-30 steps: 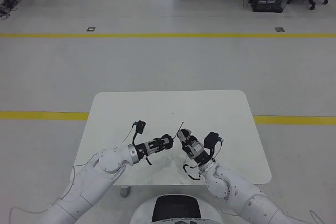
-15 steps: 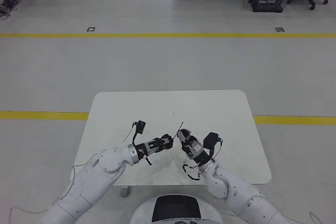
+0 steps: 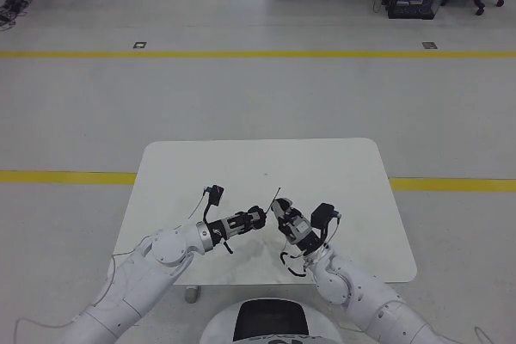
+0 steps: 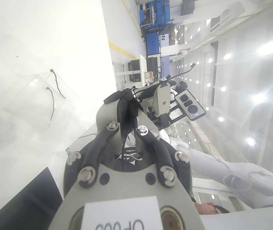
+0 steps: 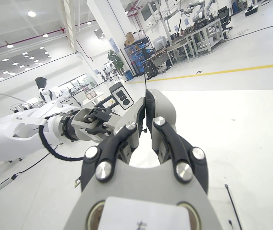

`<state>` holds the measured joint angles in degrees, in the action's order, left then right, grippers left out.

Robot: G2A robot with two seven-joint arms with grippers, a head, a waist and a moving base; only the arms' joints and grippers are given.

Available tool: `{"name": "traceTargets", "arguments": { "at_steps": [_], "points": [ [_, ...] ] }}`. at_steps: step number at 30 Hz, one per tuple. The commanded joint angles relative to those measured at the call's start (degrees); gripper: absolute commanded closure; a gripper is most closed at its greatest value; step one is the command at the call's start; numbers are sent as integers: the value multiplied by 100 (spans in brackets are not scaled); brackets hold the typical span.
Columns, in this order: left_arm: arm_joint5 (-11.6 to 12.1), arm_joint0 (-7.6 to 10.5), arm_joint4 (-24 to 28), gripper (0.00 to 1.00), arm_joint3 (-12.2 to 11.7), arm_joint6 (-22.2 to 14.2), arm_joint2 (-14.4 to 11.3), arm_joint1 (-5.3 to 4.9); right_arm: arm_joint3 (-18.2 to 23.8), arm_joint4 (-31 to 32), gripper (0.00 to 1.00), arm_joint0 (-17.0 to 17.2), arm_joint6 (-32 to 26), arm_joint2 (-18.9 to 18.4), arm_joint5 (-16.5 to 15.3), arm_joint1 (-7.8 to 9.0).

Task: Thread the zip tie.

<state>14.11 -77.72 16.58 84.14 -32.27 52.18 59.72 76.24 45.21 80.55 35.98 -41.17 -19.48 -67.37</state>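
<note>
**Position.** I found both grippers held above the front middle of the white table (image 3: pixel 344 163), their tips almost meeting.

**Right gripper.** The right gripper (image 5: pixel 146 99) had its fingers pressed together on the black zip tie (image 5: pixel 146 78). The thin tail stood out beyond the fingertips, pointing up and away from the table.

**Left gripper.** The left gripper (image 4: pixel 126 106) also had its fingers closed tight, with a black strand running between them toward the palm. I judged this to be the tie's other end, though the pads hid the head itself.

**Risks noted.**
1. The tail was long and unsupported past the pinch, so it could bend aside on touching the head and miss the slot.
2. With the head hidden, I could not confirm that the slot faced the tail, and a wrong-way entry would not ratchet.
3. The grippers sat so close together above the table that a slightly misjudged approach could knock finger against finger. That could twist the tie out of a pinch and drop it onto the table, where two spare ties (image 4: pixel 52 105) lay and could be confused with it.
</note>
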Motion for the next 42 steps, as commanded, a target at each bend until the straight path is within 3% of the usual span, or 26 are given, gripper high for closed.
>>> {"name": "traceTargets", "arguments": {
  "at_steps": [1,25,42],
  "points": [
    [0,0,0,100,0,0,0,0,-1,8,100,5,-14,-10,0,-10],
    [0,0,0,100,0,0,0,0,29,63,100,-20,13,119,0,-59],
    [0,0,0,100,0,0,0,0,-171,-290,100,-85,-4,186,0,-51]
  ]
}}
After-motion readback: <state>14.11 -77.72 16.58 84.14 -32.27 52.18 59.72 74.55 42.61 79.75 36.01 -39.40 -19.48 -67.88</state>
